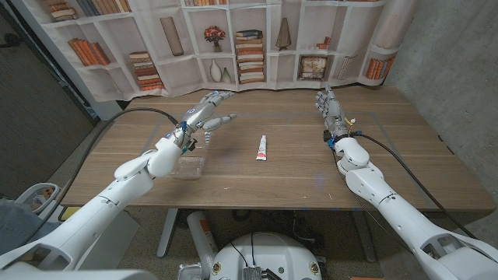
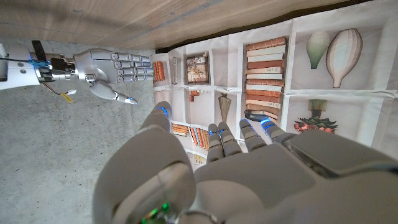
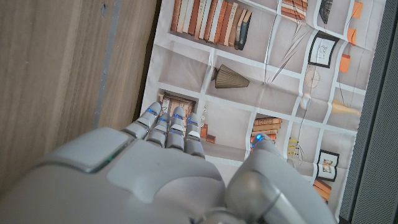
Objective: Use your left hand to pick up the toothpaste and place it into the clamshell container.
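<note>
Lying on the bench [image 1: 296,167] near its middle, the toothpaste [image 1: 263,148] – untouched, left robot hand [image 1: 208,113] raised with fingers spread, holding nothing, clamshell container [image 1: 189,166] – apparently clear plastic – under its forearm, right robot hand [image 1: 330,109] with fingers straight, empty.

Left hand [image 2: 249,180] fingers [image 2: 219,134] reach toward bookshelf backdrop [image 2: 280,68]; right hand [image 2: 115,70] beyond.

- Brown wooden table [image 1: 296,167]: matt, visible grain.
- Small white plastic toothpaste tube [image 1: 263,147] with red end: smooth.
- Clear plastic clamshell container [image 1: 189,166]: glossy, see-through.
- Silver-grey left hand [image 1: 208,113] and right hand [image 1: 329,106]: smooth plastic shells, metallic-looking fingers.
- Printed bookshelf backdrop [image 1: 257,39]: matt, creased cloth or paper.
- Grey concrete wall [image 1: 451,70]: rough.
</note>
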Controlling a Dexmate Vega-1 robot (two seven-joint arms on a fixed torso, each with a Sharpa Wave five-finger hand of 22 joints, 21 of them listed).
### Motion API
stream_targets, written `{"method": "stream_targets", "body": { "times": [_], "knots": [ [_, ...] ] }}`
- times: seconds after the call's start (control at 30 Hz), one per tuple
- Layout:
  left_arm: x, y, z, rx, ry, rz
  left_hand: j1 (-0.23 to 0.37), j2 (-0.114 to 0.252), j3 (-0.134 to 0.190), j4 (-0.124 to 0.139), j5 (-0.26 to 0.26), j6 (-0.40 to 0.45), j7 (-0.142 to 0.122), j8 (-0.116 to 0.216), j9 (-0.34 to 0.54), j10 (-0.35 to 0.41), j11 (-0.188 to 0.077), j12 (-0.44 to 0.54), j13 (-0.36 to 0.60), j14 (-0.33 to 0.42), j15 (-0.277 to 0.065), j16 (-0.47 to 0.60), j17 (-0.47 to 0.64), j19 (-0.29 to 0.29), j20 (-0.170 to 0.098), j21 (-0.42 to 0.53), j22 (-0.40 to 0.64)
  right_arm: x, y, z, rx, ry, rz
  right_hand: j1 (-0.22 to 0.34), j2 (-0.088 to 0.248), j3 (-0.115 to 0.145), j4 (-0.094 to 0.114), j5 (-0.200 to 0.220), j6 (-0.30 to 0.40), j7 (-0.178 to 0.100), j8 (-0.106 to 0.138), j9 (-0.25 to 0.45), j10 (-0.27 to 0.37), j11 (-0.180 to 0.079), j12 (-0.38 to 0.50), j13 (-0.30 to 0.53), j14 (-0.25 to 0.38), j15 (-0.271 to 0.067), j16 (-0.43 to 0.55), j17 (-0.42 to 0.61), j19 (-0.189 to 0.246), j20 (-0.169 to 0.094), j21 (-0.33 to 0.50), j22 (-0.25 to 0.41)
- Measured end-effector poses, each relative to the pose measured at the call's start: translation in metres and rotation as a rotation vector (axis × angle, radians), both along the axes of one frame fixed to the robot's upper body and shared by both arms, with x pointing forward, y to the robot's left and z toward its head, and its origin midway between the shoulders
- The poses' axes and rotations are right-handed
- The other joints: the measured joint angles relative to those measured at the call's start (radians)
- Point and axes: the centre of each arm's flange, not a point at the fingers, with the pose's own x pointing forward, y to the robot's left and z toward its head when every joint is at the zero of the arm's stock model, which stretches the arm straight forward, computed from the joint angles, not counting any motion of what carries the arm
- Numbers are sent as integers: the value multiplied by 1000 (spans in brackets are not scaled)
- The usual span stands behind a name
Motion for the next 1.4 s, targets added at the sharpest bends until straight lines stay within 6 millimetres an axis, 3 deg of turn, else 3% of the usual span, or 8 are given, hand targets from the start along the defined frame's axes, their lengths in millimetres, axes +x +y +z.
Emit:
{"method": "stream_targets", "body": {
  "times": [0.7, 1.4],
  "knots": [
    [-4, -8, 3, 105, -26, 36, 56, -19, 8, -33, 0, 9, -27, -4, 5, 18, -18, -10, 0, 11, 0, 0, 0, 15, -3, -14, 0, 1, 2, 3, 6, -9, 2, 0, 0, 0, 0, 0, 0, 0, -7, 2, 0, 0, 0, 0, 0, 0, -5, 5, 0, 0, -10, 0],
    [-7, -16, 8, 201, -59, 64, 88, -24, 8, -41, 0, 15, -43, -4, 5, 23, -23, -14, 0, 11, 0, 0, 0, 25, -4, -26, 0, -3, 4, 4, 9, -18, -3, 0, 0, 0, 0, 0, 0, 0, -7, 1, 0, 0, -8, 0, 0, 0, -5, 5, 0, 0, -10, 0]
  ]
}}
